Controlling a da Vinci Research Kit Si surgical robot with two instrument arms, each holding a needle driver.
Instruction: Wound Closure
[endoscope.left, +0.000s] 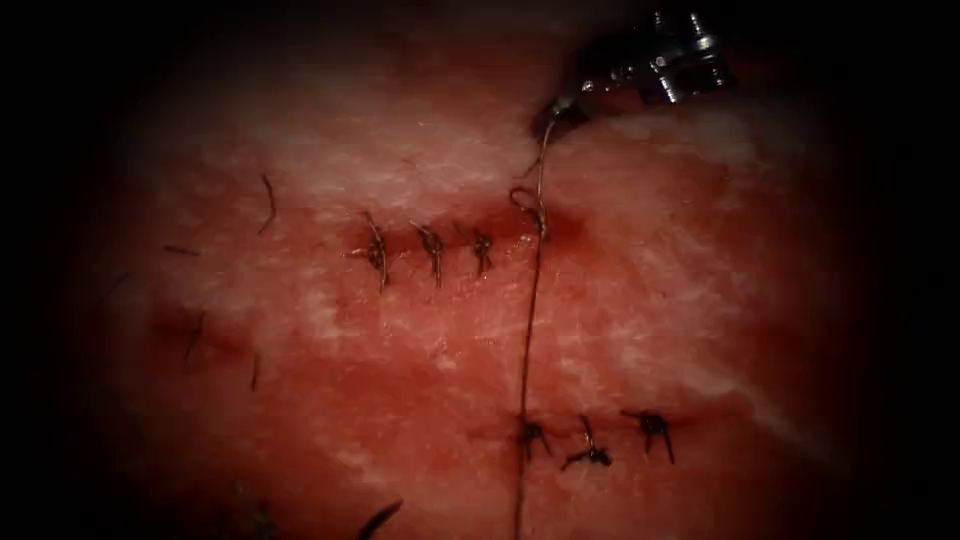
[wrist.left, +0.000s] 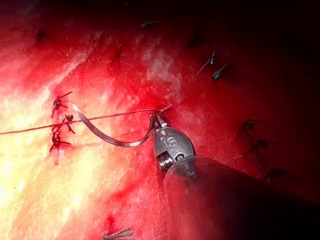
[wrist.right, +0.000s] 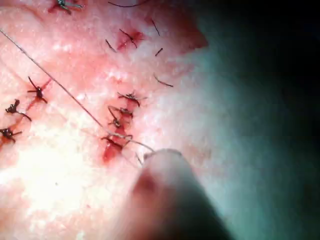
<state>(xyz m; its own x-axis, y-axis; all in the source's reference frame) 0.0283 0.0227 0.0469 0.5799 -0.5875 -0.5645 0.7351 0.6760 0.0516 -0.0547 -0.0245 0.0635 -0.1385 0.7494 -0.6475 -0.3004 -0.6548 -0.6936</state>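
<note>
While the right tool (endoscope.left: 560, 105) grips the thread (endoscope.left: 530, 330) taut above the cut (endoscope.left: 520, 225), the left tool (wrist.left: 159, 119) clamps the needle (wrist.left: 107, 135) at its tail end, clear of the tissue (endoscope.left: 700, 300), sparing it a stray prick.

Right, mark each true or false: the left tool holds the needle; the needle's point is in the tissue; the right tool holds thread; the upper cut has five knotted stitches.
1. The left tool holds the needle, near its tail end: true.
2. False: the needle's whole curve lies free of the tissue.
3. The right tool holds the thread: true.
4. False: the upper cut has three knotted stitches.
</note>
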